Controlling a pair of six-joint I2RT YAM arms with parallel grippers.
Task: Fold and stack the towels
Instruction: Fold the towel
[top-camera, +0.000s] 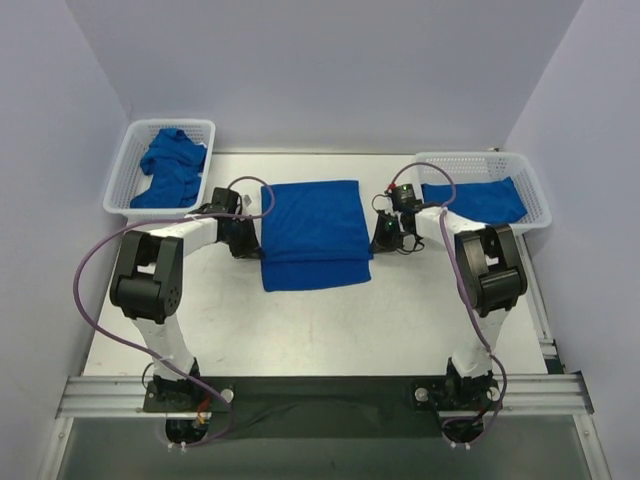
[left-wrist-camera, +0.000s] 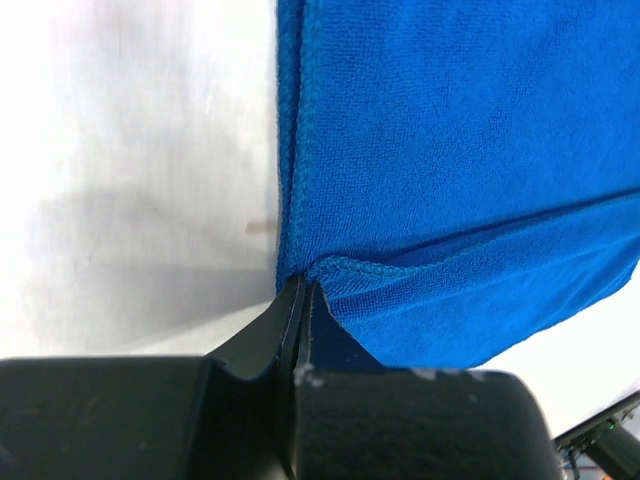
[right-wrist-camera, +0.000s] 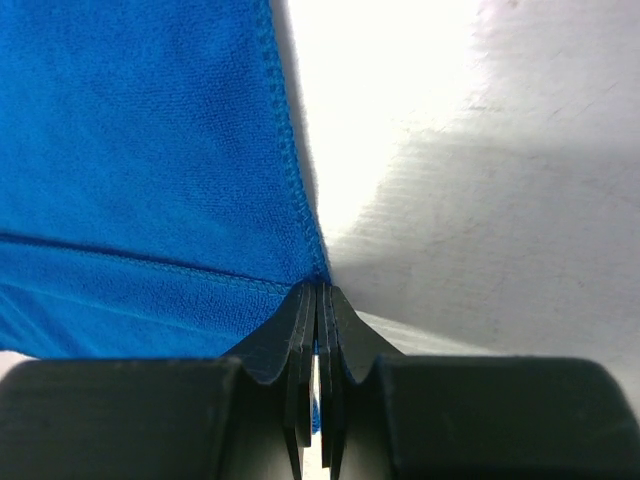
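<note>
While both arms reach in low from either side, I see the left fingers (left-wrist-camera: 300, 300) pressed fully together on the left hem of the blue towel (top-camera: 315, 232), right at the corner where its upper layer meets the lower one. The right fingers (right-wrist-camera: 318, 300) are closed down to a sliver as well, pinching the towel's right hem at the same fold line.

The towel lies flat mid-counter (top-camera: 300, 320), nearer the far edge than the near one. It is doubled over, so a strip of the lower layer shows along its near side.

At the far left corner a white left basket (top-camera: 119, 185) holds crumpled towels (top-camera: 170, 165). At the far right corner the right basket (top-camera: 536, 195) holds a folded towel (top-camera: 475, 200) lying flat. Nothing sits between the baskets and the pinched towel except the arms themselves.
</note>
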